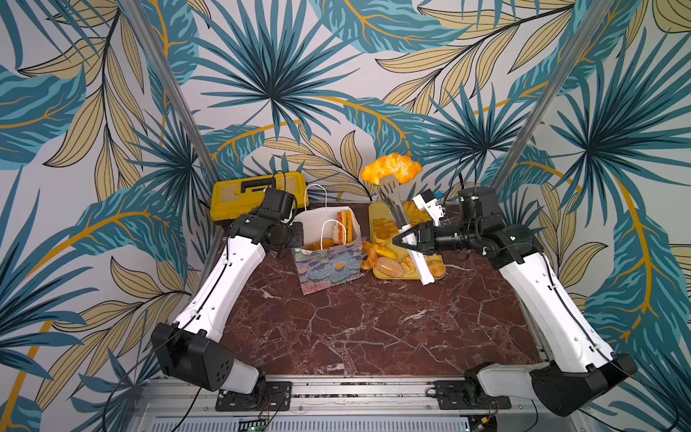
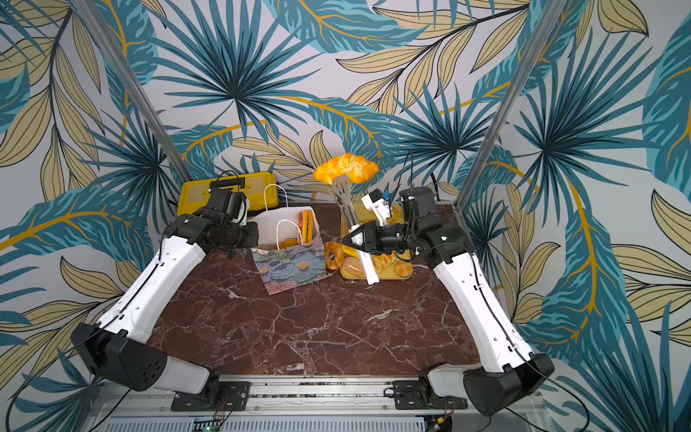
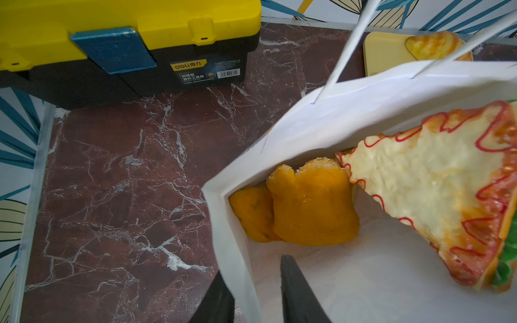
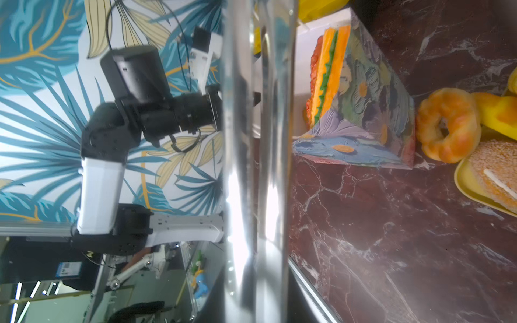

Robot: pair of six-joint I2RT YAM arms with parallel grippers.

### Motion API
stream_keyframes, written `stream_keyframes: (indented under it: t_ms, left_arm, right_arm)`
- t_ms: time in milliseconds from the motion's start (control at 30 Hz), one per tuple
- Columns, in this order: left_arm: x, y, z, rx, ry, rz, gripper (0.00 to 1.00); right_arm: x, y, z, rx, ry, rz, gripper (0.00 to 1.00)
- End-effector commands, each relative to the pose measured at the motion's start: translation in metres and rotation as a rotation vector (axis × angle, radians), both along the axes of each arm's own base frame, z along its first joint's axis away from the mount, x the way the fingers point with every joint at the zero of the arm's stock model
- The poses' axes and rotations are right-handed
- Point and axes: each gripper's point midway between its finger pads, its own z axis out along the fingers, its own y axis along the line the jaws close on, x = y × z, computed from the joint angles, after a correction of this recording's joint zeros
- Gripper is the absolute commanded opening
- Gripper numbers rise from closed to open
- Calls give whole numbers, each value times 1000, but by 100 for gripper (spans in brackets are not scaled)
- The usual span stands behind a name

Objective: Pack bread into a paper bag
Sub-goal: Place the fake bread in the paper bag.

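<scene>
The paper bag (image 1: 325, 265) (image 2: 289, 267) stands open on the marble table. My left gripper (image 1: 299, 233) (image 3: 253, 268) is part open around its left wall (image 3: 307, 125), one finger inside and one outside. Inside the bag lie a triangular sandwich (image 1: 346, 224) (image 3: 433, 181) and orange bread pieces (image 3: 310, 207). My right gripper (image 1: 394, 241) (image 2: 346, 241) is shut on metal tongs (image 1: 392, 202) (image 4: 257, 167). The tongs point up and pinch a golden croissant-like bread (image 1: 390, 168) (image 2: 346, 168) high above the tray, right of the bag.
A yellow tray (image 1: 375, 211) right of the bag carries several more breads, among them a sesame bun (image 1: 389, 266) (image 4: 495, 167). A ring doughnut (image 1: 368, 256) (image 4: 447, 123) leans between bag and tray. A yellow-and-black toolbox (image 1: 258, 198) (image 3: 126, 36) sits at the back left.
</scene>
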Motion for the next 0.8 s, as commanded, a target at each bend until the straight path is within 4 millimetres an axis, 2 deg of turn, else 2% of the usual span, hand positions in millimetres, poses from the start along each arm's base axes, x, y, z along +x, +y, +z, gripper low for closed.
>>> stream_keyframes:
  t_ms: [0, 133, 300, 567, 700, 767]
  left_arm:
    - [5, -2, 11, 0, -26, -15, 32]
    - [5, -3, 12, 0, -26, -18, 32]
    - [3, -2, 14, 5, -27, -17, 32]
    - [4, -2, 15, 2, -29, -18, 32]
    - [3, -2, 15, 2, -27, -19, 32]
    - [3, -2, 15, 2, -29, -19, 32]
  right_arm:
    - [-22, 1, -31, -188, -21, 73, 1]
    - [-30, 14, -33, -248, -61, 125, 1]
    - [-24, 26, -44, -328, -69, 158, 1]
    - [-8, 38, -76, -457, -36, 199, 1]
    - [-4, 39, -83, -478, -26, 203, 5]
    - [-5, 39, -85, -483, -23, 208, 11]
